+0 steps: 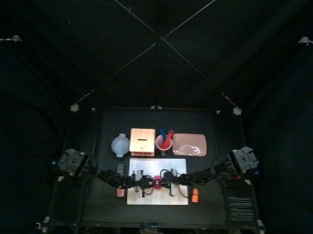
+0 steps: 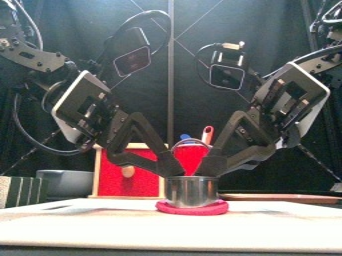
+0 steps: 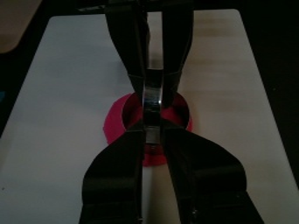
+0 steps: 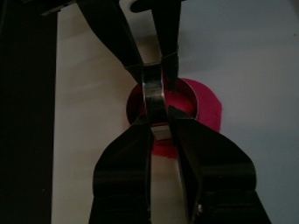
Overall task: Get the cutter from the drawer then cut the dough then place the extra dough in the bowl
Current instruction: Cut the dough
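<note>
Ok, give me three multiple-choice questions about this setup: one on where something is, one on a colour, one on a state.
1. Where does the cutter stand?
A) on the dough on the white board
B) on the bare table
C) lifted in the air

2. What colour is the dough?
A) green
B) white
C) pinkish red

3. How is the left gripper?
A) wide open, touching nothing
B) shut on the cutter
C) out of sight

Answers:
1 A: the front view shows the cutter resting on the dough, which lies on the board.
2 C: a pinkish-red edge shows all around the cutter's base.
3 B: its jaws pinch the cutter's handle, with the right gripper gripping the opposite side.
</note>
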`<control>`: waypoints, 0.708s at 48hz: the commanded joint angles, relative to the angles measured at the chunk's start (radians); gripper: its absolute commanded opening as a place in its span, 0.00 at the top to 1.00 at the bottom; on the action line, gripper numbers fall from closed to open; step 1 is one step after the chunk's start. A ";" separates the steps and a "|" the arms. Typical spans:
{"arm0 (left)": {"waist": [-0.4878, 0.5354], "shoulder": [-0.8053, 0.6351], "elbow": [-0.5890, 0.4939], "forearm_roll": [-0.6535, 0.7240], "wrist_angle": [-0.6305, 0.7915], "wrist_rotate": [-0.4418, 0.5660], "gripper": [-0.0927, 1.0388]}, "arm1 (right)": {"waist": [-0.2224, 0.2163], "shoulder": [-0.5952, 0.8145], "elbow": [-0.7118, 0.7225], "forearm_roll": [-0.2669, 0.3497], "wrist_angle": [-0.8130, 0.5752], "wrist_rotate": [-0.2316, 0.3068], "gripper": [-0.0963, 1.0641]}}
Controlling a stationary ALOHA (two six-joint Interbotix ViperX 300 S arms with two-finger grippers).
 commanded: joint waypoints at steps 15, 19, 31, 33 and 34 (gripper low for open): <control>-0.031 0.040 0.017 0.003 0.075 -0.005 0.41 | -0.018 0.092 0.026 -0.012 0.064 0.017 0.53; -0.031 0.034 0.017 0.003 0.075 -0.005 0.41 | -0.018 0.089 0.023 -0.015 0.064 0.017 0.53; -0.011 -0.011 0.018 -0.023 0.067 -0.006 0.41 | -0.020 0.054 0.006 -0.006 0.061 0.020 0.50; -0.009 -0.021 0.018 -0.026 0.061 -0.005 0.41 | -0.018 0.044 0.003 -0.006 0.061 0.020 0.49; -0.008 -0.028 0.020 -0.026 0.058 -0.005 0.41 | -0.018 0.040 0.003 -0.009 0.061 0.018 0.48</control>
